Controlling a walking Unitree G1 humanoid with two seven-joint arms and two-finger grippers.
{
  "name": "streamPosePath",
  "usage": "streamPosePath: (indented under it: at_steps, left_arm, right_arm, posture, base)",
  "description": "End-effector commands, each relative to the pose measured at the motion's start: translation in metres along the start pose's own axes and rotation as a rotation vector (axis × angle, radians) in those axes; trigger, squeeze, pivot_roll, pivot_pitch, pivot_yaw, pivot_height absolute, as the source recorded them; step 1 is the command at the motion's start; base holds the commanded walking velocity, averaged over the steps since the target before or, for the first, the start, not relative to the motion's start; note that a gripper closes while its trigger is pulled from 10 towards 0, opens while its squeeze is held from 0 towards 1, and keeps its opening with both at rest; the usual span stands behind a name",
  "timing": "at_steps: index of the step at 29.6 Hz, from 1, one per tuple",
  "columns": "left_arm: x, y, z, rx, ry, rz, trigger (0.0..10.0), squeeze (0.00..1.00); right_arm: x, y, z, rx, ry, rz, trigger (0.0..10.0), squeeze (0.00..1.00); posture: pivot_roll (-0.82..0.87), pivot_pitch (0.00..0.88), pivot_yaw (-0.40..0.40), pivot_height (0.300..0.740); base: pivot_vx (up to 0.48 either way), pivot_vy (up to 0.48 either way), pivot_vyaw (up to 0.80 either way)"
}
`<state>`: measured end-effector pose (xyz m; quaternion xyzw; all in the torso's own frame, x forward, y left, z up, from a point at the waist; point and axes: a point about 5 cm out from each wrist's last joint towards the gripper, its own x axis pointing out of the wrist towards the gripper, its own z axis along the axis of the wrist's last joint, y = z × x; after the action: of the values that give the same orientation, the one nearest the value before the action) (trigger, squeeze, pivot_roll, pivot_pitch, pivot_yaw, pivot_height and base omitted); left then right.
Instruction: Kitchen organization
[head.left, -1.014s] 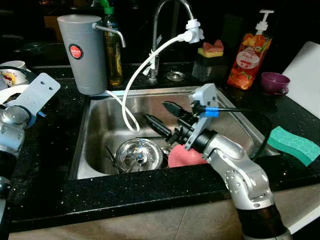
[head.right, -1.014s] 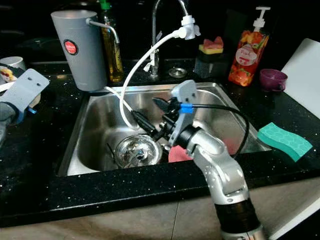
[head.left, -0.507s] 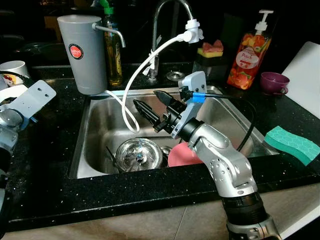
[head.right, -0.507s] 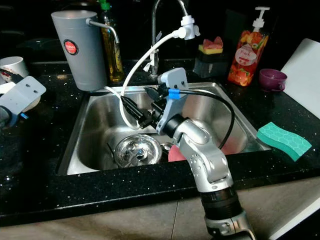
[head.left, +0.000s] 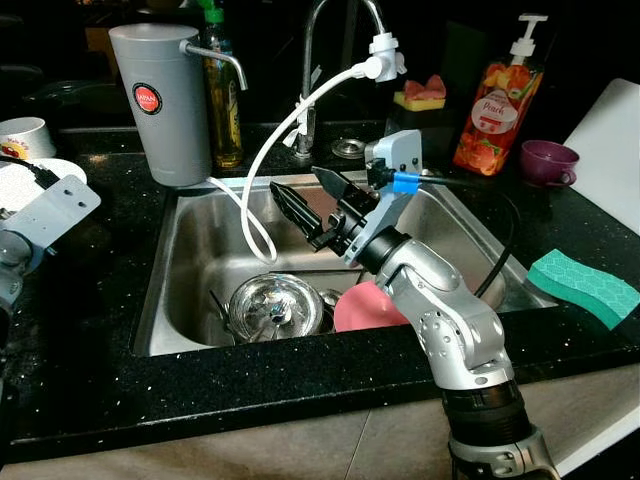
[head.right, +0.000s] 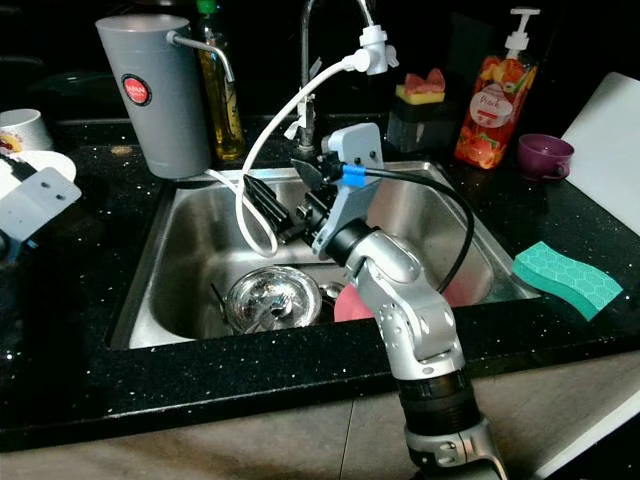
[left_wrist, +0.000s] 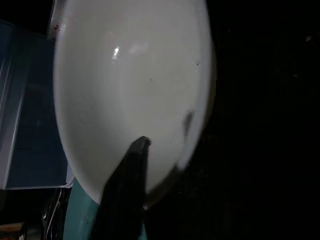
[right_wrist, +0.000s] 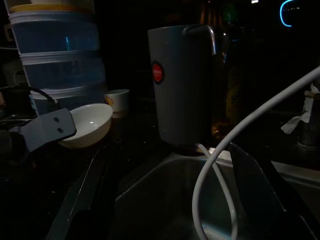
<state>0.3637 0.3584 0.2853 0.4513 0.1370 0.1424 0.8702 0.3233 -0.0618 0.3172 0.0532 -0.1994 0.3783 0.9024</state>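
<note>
Item: my right claw (head.left: 312, 205), released, fingers spread and holding nothing, raised over the sink (head.left: 190, 300); I judge it poised between picks.

Item: steel bowl (head.left: 275, 308), below the claw on the sink floor, with a pink dish (head.left: 365, 308) just beside it under my forearm; both likely wait to be cleared.

Item: white hose (head.left: 290, 125), just ahead of my fingertips, looping from the tap (head.left: 320, 60) down into the sink.

Item: grey dispenser (head.left: 160, 100), beyond the claw on the counter, oil bottle (head.left: 222, 100) beside it.

Item: green sponge (head.left: 585, 288), soap bottle (head.left: 498, 100), purple cup (head.left: 548, 163), well off behind my wrist.

Item: my left claw (left_wrist: 125, 185), far across the counter over a white bowl (left_wrist: 130, 90); grip: cannot tell.
</note>
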Motion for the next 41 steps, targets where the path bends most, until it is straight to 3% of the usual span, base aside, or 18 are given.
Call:
streamPosePath:
  at_steps: [1,8,9,11,12,15,17,18,20,23,24,27,28,31,35,41]
  left_arm:
    - [-0.001,0.004,-0.010,0.018,0.032,0.002,0.0,0.00]
    - [-0.001,0.005,-0.005,0.011,-0.022,0.029,0.0,0.00]
    - [-0.002,0.006,0.008,0.028,-0.111,0.061,0.0,0.00]
    - [-0.003,0.006,0.015,0.037,-0.160,0.080,0.0,0.00]
    - [-0.005,0.007,0.025,0.058,-0.225,0.107,10.0,0.00]
    - [-0.011,0.008,0.047,0.065,-0.361,0.133,10.0,0.00]
    - [-0.021,0.002,0.070,0.081,-0.520,0.079,10.0,0.00]
    - [-0.033,-0.004,0.088,0.111,-0.647,0.022,10.0,0.00]
    - [-0.037,-0.007,0.093,0.122,-0.693,-0.001,10.0,0.00]
    - [-0.052,-0.021,0.108,0.126,-0.811,-0.111,10.0,0.00]
    - [-0.059,-0.030,0.113,0.164,-0.854,-0.151,10.0,0.00]
    - [-0.063,-0.036,0.116,0.192,-0.883,-0.175,10.0,0.00]
    - [-0.073,-0.053,0.122,0.275,-0.948,-0.218,10.0,0.00]
    - [-0.076,-0.060,0.126,0.303,-0.974,-0.220,10.0,0.00]
    - [-0.083,-0.078,0.140,0.381,-1.039,-0.202,10.0,0.00]
    - [-0.091,-0.097,0.147,0.457,-1.090,-0.215,10.0,0.00]
  right_arm:
    - [-0.001,0.002,0.004,0.002,-0.018,0.004,10.0,0.00]
    - [-0.001,0.001,0.004,-0.003,-0.021,-0.001,10.0,0.00]
    - [-0.001,0.001,0.004,-0.006,-0.023,-0.004,10.0,0.00]
    - [-0.001,0.001,0.005,-0.008,-0.024,-0.005,10.0,0.00]
    - [-0.002,0.000,0.005,-0.010,-0.026,-0.007,10.0,0.00]
    - [-0.004,-0.002,0.007,-0.015,-0.030,-0.013,10.0,0.00]
    - [-0.008,-0.004,0.011,-0.025,-0.036,-0.016,10.0,0.00]
    - [-0.010,-0.006,0.014,-0.039,-0.040,-0.022,10.0,0.00]
    - [-0.011,-0.007,0.015,-0.043,-0.041,-0.024,10.0,0.00]
    - [-0.014,-0.010,0.020,-0.055,-0.052,-0.035,10.0,0.00]
    - [-0.015,-0.011,0.022,-0.061,-0.053,-0.032,10.0,0.00]
    - [-0.016,-0.011,0.022,-0.064,-0.052,-0.029,10.0,0.00]
    - [-0.017,-0.011,0.019,-0.077,-0.004,-0.030,10.0,0.00]
    - [-0.017,-0.012,0.014,-0.070,0.031,-0.045,10.0,0.00]
    - [-0.013,-0.015,0.003,0.012,0.077,-0.099,10.0,0.00]
    - [-0.009,-0.025,-0.007,0.057,0.133,-0.193,10.0,0.00]
  posture:
    - [0.09,0.216,-0.023,0.740]
    - [0.09,0.199,-0.028,0.740]
    - [0.09,0.193,-0.029,0.740]
    - [0.09,0.193,-0.029,0.740]
    - [0.08,0.188,-0.030,0.740]
    - [0.08,0.181,-0.032,0.740]
    - [0.08,0.175,-0.035,0.740]
    - [0.08,0.172,-0.035,0.740]
    - [0.08,0.172,-0.035,0.740]
    - [0.08,0.167,-0.033,0.740]
    - [0.08,0.163,-0.033,0.740]
    - [0.08,0.163,-0.033,0.740]
    - [0.08,0.163,-0.033,0.740]
    - [0.07,0.157,-0.033,0.740]
    - [0.07,0.157,-0.033,0.740]
    - [0.07,0.150,-0.039,0.740]
  base:
    - [0.000,0.000,0.00]
    - [0.000,0.000,0.00]
    - [0.000,0.000,0.00]
    - [0.000,0.000,0.00]
    - [0.000,0.000,0.00]
    - [0.000,0.000,0.00]
    - [0.000,0.000,0.00]
    - [0.000,0.000,0.00]
    - [0.000,0.000,0.00]
    - [0.000,0.000,0.00]
    - [0.000,0.000,0.00]
    - [0.000,0.000,0.00]
    - [0.000,0.000,0.00]
    - [0.000,0.000,0.00]
    - [0.000,0.000,0.00]
    - [0.000,0.000,0.00]
